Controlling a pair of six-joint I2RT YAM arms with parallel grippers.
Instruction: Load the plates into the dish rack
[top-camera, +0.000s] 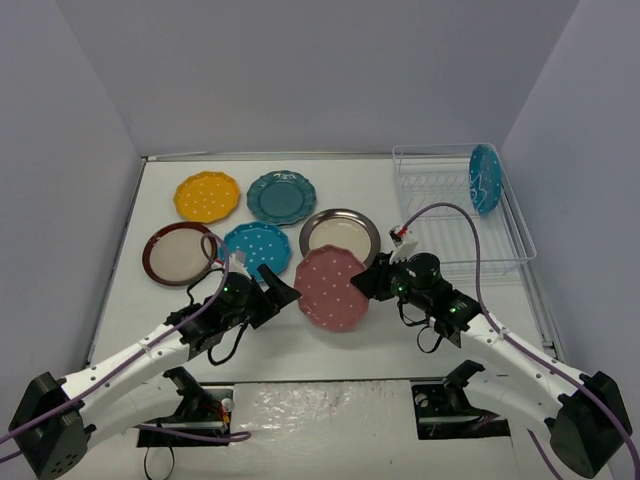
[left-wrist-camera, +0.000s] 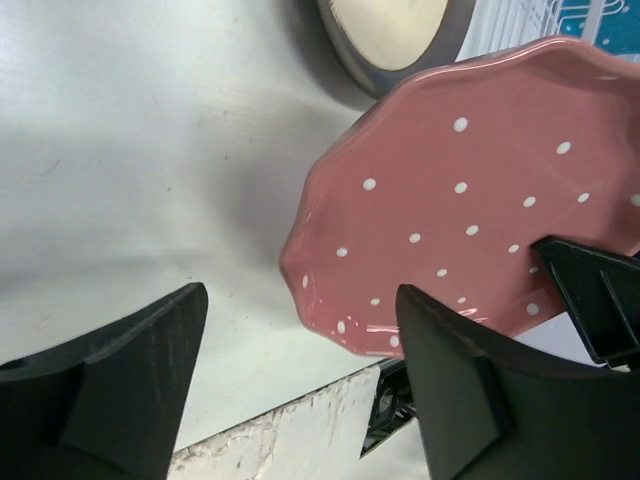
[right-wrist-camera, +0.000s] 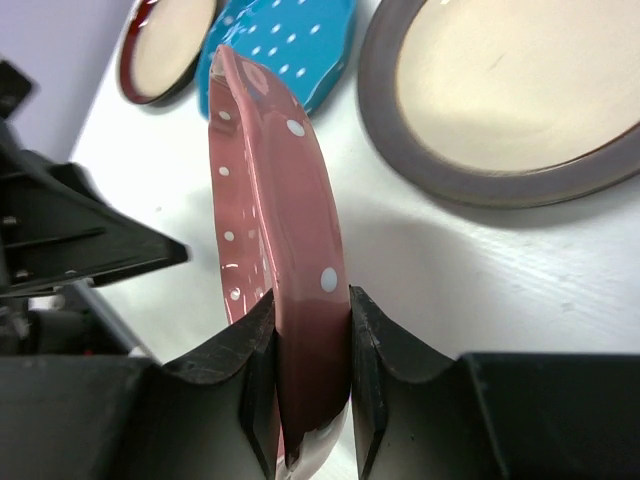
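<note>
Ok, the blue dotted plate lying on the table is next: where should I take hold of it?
Probably its scalloped rim on the near side, from the left gripper, which is open and closest. The blue dotted plate lies flat, so only its rim gives an edge to pinch.

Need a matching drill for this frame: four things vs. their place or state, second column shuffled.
Things:
1. pink dotted plate
2. yellow dotted plate
3. blue dotted plate, far right
4. left hand

Place or state:
A. flat on the table, back left
B. open, holding nothing
C. upright in the dish rack
D. gripped at its rim by the right hand

Pairs: 1-D, 2-A, 3-C, 4-B
</note>
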